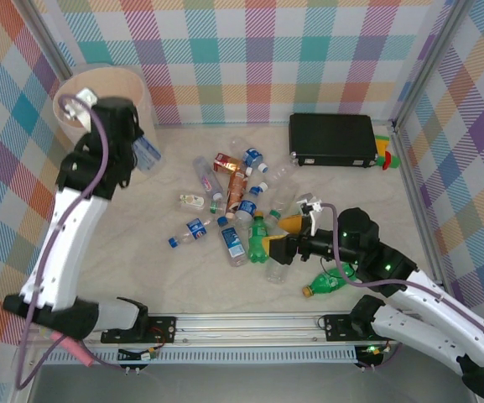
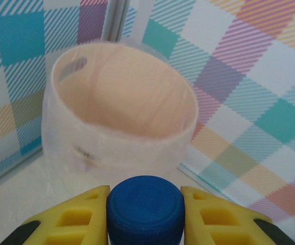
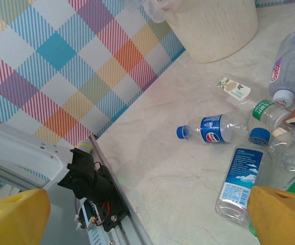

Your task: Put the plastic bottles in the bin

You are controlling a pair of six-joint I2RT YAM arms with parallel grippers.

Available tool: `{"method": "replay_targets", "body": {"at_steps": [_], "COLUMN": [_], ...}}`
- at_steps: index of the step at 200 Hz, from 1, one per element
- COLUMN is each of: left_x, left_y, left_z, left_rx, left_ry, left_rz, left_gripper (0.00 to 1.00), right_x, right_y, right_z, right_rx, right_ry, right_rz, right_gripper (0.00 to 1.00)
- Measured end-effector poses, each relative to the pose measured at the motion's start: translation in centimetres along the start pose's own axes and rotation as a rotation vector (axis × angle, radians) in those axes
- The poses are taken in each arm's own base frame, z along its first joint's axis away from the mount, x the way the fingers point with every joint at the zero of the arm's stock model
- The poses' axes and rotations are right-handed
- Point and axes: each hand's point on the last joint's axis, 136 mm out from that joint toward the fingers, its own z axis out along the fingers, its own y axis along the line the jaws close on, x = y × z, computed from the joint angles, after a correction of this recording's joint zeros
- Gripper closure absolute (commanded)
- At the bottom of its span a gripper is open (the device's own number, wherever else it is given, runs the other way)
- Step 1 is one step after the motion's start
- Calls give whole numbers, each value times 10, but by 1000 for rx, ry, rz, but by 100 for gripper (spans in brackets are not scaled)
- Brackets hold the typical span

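Just beyond the left claw stands the cream bin, its mouth facing the claw. That claw is pinching a blue-capped bottle between its yellow fingers. The right claw is spread wide, well above the bench, with the other bottles scattered ahead of it.

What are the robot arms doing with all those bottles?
They are tidying bottles into the bin. The left hand is squeezing a blue-capped bottle just in front of the bin and has not dropped it in yet. The right hand is wide open, well above the pile of bottles lying on the table.
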Motion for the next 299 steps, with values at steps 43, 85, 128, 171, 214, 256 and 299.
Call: {"method": "replay_targets", "body": {"at_steps": [43,85,128,171,214,256,299], "left_x": [-23,-48,-78,-86,-67,-53,-46], "left_y": [15,56,79,77,73,67,51], "left_z": [67,95,109,136,179,195,189], "left_rx": [-84,-137,-117,-107,-145,-130,-65], "left_ry": [-6,-78,-168,-237,-208,-151,-100], "left_rz": [-105,-342,-579,-618,-520,-434,-427], "left_gripper": [75,76,78,81,60,13,9], "right_x": [0,0,11,25,30,31,29], "right_y": [1,1,-11,-23,-28,-31,-38], "right_z": [-3,-4,10,29,34,41,45], "right_rx": [17,32,68,94,104,113,144], "right_ry": [16,38,94,164,183,191,187], "right_rz": [6,11,29,50,56,51,55], "right_gripper": [1,1,1,1,1,1,1]}}
